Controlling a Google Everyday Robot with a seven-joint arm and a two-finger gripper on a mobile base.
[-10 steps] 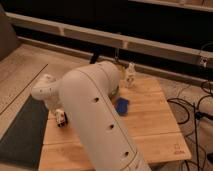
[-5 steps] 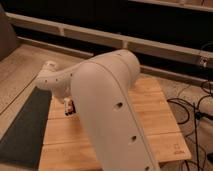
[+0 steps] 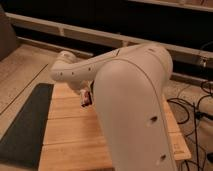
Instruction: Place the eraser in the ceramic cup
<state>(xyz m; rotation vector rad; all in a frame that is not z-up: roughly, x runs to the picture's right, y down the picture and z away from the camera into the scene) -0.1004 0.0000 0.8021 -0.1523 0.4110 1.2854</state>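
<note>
My gripper (image 3: 86, 98) is at the end of the white arm (image 3: 130, 100), well above the left middle of the wooden table (image 3: 70, 140). It is mostly hidden under the wrist. A small white, red and black piece, the eraser (image 3: 87, 97), sits in it well clear of the boards. The green ceramic cup is hidden behind the big arm, which covers the table's middle and right.
A dark mat (image 3: 22, 127) lies on the floor along the table's left side. Black cables (image 3: 192, 107) run over the floor at the right. A long low ledge (image 3: 75, 32) crosses the back.
The arm has swung right and towards the camera, filling more of the view. The gripper with the eraser has moved right and a little farther back over the table.
</note>
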